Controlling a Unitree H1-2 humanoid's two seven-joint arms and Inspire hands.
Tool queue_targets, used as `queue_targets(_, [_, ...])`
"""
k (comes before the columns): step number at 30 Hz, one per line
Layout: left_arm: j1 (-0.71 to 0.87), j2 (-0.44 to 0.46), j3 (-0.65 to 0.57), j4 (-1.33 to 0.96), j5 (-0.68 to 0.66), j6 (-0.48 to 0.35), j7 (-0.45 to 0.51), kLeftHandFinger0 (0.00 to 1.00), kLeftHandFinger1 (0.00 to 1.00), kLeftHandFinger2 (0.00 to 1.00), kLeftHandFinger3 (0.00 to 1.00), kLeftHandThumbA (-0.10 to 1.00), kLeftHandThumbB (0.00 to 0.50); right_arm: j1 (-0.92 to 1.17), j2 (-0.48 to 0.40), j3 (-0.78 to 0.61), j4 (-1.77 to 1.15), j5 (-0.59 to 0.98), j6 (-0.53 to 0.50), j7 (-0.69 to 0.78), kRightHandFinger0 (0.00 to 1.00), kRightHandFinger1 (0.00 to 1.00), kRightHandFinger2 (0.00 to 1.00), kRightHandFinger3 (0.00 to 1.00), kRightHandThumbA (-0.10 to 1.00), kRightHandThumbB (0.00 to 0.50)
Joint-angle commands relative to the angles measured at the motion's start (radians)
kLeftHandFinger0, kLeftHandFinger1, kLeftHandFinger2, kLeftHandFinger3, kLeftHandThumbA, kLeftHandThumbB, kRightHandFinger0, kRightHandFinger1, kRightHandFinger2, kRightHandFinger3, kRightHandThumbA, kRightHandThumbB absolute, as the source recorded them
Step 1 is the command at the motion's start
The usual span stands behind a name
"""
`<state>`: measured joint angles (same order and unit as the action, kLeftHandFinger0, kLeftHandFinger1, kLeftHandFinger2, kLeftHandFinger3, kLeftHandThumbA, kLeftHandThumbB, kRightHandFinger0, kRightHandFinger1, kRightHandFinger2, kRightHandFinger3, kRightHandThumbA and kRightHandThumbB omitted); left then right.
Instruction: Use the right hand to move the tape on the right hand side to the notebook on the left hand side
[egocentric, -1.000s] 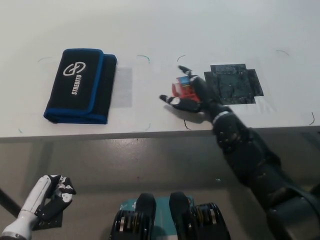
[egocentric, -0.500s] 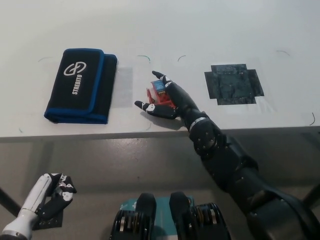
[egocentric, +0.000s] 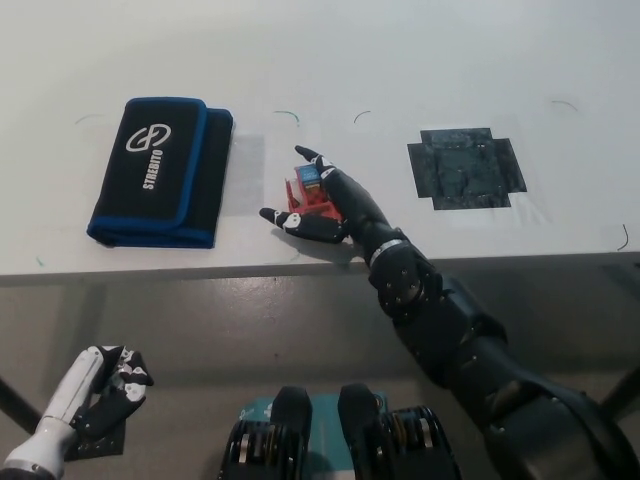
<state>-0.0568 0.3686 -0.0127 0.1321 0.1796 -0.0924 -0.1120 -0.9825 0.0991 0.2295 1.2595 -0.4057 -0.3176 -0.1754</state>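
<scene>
- Right hand (egocentric: 325, 205), black, grasps the tape (egocentric: 306, 190), a small red dispenser with a blue patch on top, held between its fingers low over the table (egocentric: 420, 60).
- Compared with a second ago, hand and tape have travelled well to the left, away from the dark square patch (egocentric: 466, 168) on the right; in the last half second the shift is much smaller, so the carry seems to be slowing.
- That puts the tape in the bare gap just right of the notebook (egocentric: 160, 170), the black case with blue trim that has not moved; tape and notebook are near but not touching.
- By my judgement the transfer is mostly done: what is left is to leave the tape here beside the notebook and draw the hand back.
- Edges: the forearm crosses the table's front edge, and the lower finger sits close to it, so the tape should stay clear of that lip.
- Room: nothing lies between tape and notebook, only faint pen marks on the surface; the cover is broad and bare apart from its logo.
- Left hand (egocentric: 100, 390), white, rests below the table at lower left, fingers curled and holding nothing.
</scene>
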Motion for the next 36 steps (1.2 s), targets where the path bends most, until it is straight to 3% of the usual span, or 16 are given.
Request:
queue_targets(1, [-0.024,0.02,0.002,-0.028,0.004,-0.014,-0.009,0.04,0.12,0.26,0.37,-0.1,0.366,-0.056,0.019,-0.005,-0.001,0.036,-0.035,0.013,1.0,1.0,1.0,1.0,0.88,0.5])
queue_targets(6, [-0.023,0.022,0.004,-0.031,0.002,-0.008,-0.011,0.05,0.12,0.26,0.37,-0.1,0.371,-0.064,0.02,-0.001,-0.003,0.04,-0.042,0.017,1.0,1.0,1.0,1.0,0.86,0.5])
queue_targets(12, [-0.023,0.022,0.003,-0.027,0.001,-0.013,-0.011,0.05,0.13,0.26,0.37,-0.1,0.366,-0.069,0.002,0.033,-0.001,0.008,-0.039,-0.018,1.0,1.0,1.0,1.0,0.95,0.5])
queue_targets(14, [-0.023,0.021,0.004,-0.03,0.002,-0.01,-0.01,0.05,0.13,0.27,0.37,-0.1,0.37,-0.063,-0.012,-0.002,-0.012,0.059,-0.045,0.021,1.0,1.0,1.0,1.0,0.86,0.5])
queue_targets(18, [-0.005,0.017,0.009,-0.033,0.007,-0.018,0.003,0.0,0.09,0.24,0.37,-0.1,0.373,-0.048,-0.03,-0.01,-0.065,0.072,-0.04,0.044,1.0,1.0,1.0,1.0,0.91,0.5])
queue_targets(20, [0.0,0.014,0.01,-0.04,0.001,-0.007,-0.001,0.04,0.12,0.25,0.37,-0.1,0.374,-0.031,-0.054,-0.006,-0.141,0.06,-0.025,0.034,1.0,1.0,1.0,1.0,0.9,0.5])
queue_targets(26, [-0.003,0.012,0.013,-0.029,-0.003,-0.013,0.0,0.01,0.09,0.23,0.36,-0.1,0.37,0.048,-0.128,0.0,-0.41,0.047,0.039,0.089,1.0,1.0,1.0,1.0,0.92,0.5])
queue_targets(29, [-0.002,0.013,0.011,-0.031,-0.001,-0.012,-0.002,0.12,0.18,0.29,0.36,-0.1,0.362,0.13,-0.194,0.008,-0.648,0.013,0.108,0.13,1.0,1.0,1.0,1.0,0.89,0.5])
queue_targets(33, [-0.024,0.022,0.013,-0.02,-0.008,-0.014,-0.011,0.01,0.1,0.24,0.36,-0.1,0.366,0.2,-0.244,-0.003,-0.831,0.006,0.171,0.167,1.0,1.0,1.0,1.0,0.87,0.5])
queue_targets(36, [-0.03,0.022,0.01,-0.013,-0.007,-0.023,-0.011,0.0,0.09,0.23,0.36,-0.1,0.364,0.274,-0.281,-0.013,-0.98,0.003,0.22,0.191,1.0,1.0,1.0,1.0,0.88,0.5])
